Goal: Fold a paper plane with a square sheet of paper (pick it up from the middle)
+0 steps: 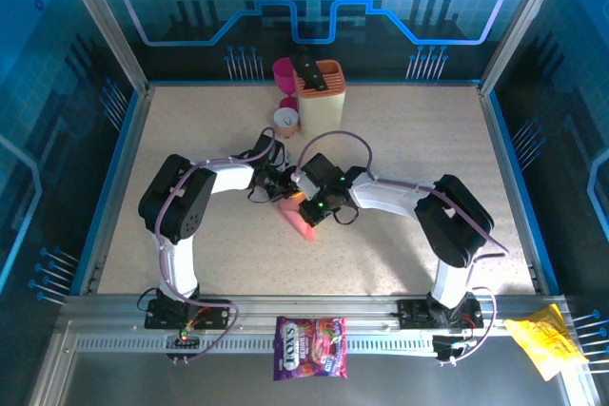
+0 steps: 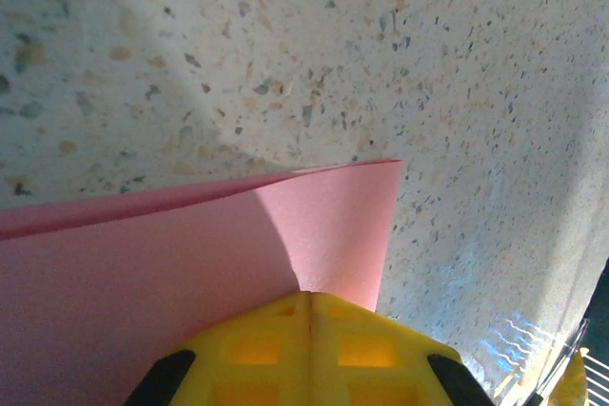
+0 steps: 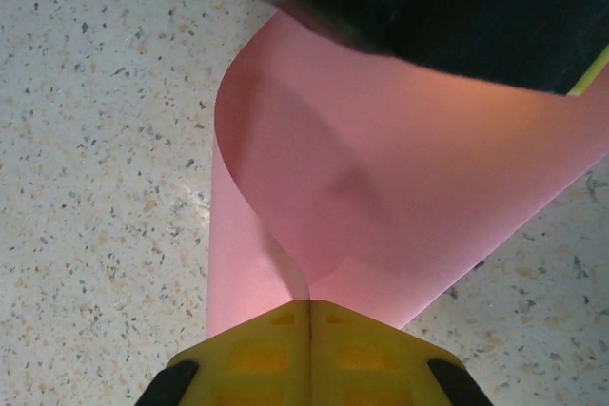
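Where the two arms meet over the middle of the table (image 1: pixel 419 140), each gripper is closed on the pink sheet (image 1: pixel 299 222).

Top view: the sheet shows as a narrow pink strip between and just below the two wrists, its lower end pointing toward the near edge. Whether that end touches the table cannot be told.

Left wrist view: the yellow fingers (image 2: pixel 257 349) of the left gripper (image 2: pixel 309 299) are pressed together with no gap, pinching the sheet. From the tips the sheet spreads up and to the left as a flat panel with one sharp corner at upper right, and a second layer's edge shows along its top. Speckled table lies behind it.

Right wrist view: the right gripper (image 3: pixel 309 307) likewise has its fingers tight together on the sheet, which here curls up from the tips into a loose rounded loop. The loop's far side runs under a dark body at the top of the frame.

Back of the table: a magenta cup (image 1: pixel 284 70) stands just beside an orange box (image 1: pixel 324 94), both well apart from the sheet. A candy bag (image 1: pixel 310 347) lies on the metal rail between the arm bases.
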Controlling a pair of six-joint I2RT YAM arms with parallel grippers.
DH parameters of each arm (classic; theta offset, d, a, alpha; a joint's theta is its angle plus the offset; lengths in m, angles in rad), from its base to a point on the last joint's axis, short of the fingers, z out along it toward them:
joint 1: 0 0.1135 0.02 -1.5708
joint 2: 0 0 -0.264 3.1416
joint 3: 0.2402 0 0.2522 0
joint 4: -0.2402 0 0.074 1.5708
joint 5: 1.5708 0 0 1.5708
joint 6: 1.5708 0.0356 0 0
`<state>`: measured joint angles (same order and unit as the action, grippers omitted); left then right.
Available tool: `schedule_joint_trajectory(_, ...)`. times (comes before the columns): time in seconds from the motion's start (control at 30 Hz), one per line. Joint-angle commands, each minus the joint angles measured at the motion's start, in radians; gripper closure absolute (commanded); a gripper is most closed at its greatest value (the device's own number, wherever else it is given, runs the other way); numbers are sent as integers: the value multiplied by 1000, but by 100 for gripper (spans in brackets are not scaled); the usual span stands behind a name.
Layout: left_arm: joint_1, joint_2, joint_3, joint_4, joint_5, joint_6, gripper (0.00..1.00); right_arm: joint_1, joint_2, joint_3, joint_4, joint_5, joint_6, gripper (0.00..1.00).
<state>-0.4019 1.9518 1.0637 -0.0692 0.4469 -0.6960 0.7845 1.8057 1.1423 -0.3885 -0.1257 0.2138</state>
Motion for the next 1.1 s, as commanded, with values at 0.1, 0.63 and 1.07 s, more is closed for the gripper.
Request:
schedule_joint_trajectory(0.1,3,30,-34,-14,-16,20,99,-35,38,37,-19,27,-16,100)
schedule_joint_trajectory(0.63,3,35,-50,8,-11,10,100,-49,76,51,-9,14,-9,100)
schedule_joint_trajectory(1.07,2,37,-52,11,-11,9,100,-57,98,32,5,21,-4,100)
